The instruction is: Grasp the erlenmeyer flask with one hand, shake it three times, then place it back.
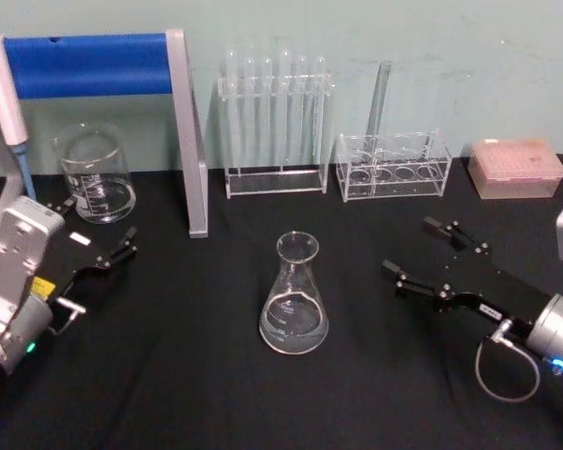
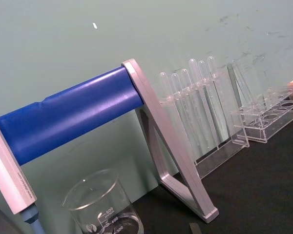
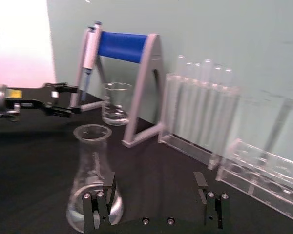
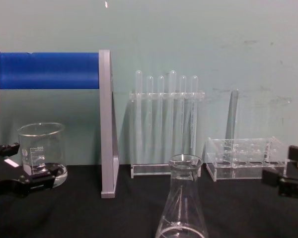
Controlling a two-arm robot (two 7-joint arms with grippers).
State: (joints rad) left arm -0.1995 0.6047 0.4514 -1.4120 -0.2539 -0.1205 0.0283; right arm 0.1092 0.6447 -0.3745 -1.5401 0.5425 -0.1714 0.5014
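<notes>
Item under inspection: the erlenmeyer flask (image 1: 294, 300) stands upright on the black counter (image 1: 197, 375), roughly centred and in front of the test-tube rack (image 1: 277, 122). It touches nothing.

Right hand (image 1: 409, 246): released, fingers spread wide. It is well above the counter beside the flask, on the robot's right, and apart from it. In the right wrist view the flask (image 3: 93, 185) sits just beyond one finger, off-centre from the gap, not between the fingers.

Left hand (image 1: 98, 223): released and idle at the far left, near the beaker (image 1: 96, 173).

Handling assessment:
- The flask is rigid, thin-walled glass. It is judged light, smooth and slippery, and breakable if knocked or over-squeezed.
- The base holds some clear liquid.
- The wide base makes it stable where it stands. A sideways nudge at the mouth could tip it.

Recommended hold: across the neck (image 1: 296, 267), just under the rimmed mouth. There the sides run nearly parallel and the rim would check any downward slip during shaking. The sloped cone below is judged a poor seat, since the fingers would tend to ride upward.

Task status: the grasp is not yet made.
</notes>
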